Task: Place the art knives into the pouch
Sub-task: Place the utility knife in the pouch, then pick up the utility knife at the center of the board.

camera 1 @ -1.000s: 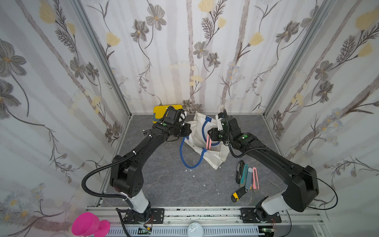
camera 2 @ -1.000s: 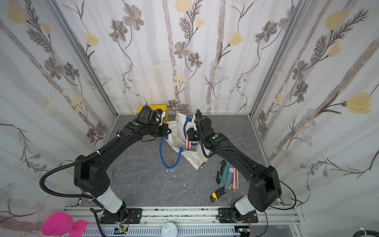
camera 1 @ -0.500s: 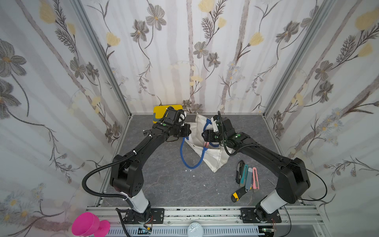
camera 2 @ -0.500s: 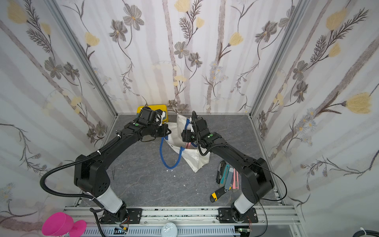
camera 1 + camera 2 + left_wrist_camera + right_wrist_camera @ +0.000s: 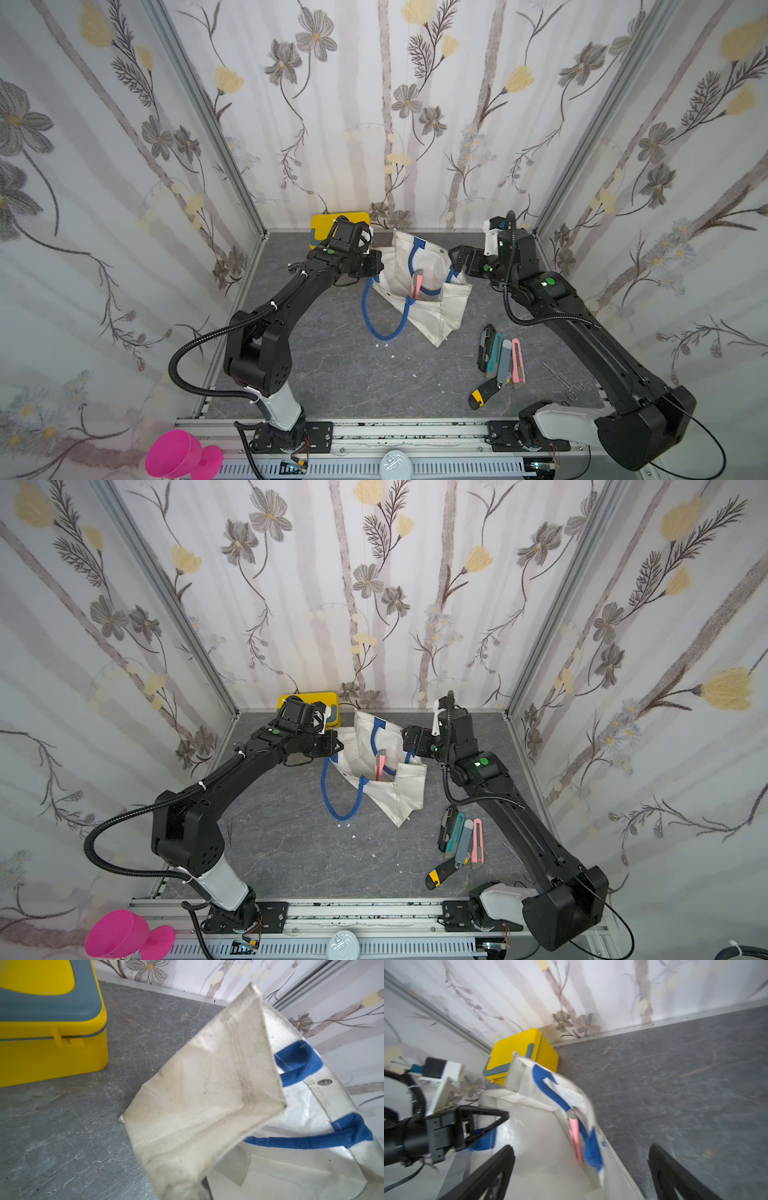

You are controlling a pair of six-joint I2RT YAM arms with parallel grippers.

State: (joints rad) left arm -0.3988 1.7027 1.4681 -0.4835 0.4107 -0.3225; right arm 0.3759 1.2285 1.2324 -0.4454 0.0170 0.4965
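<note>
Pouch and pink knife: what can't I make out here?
Pink knife: lower end hidden behind the pouch wall in both top views; blurred in the right wrist view.
Left gripper: fingertips lie outside the left wrist view, and are too small to see clearly in both top views.
Thin metal tool by the right arm: too small to identify.

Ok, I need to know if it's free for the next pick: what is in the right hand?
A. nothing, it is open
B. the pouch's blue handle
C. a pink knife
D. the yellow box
A: the right hand stands wide open with nothing between its fingers, next to the pouch, and a pink knife sits inside the pouch.
</note>
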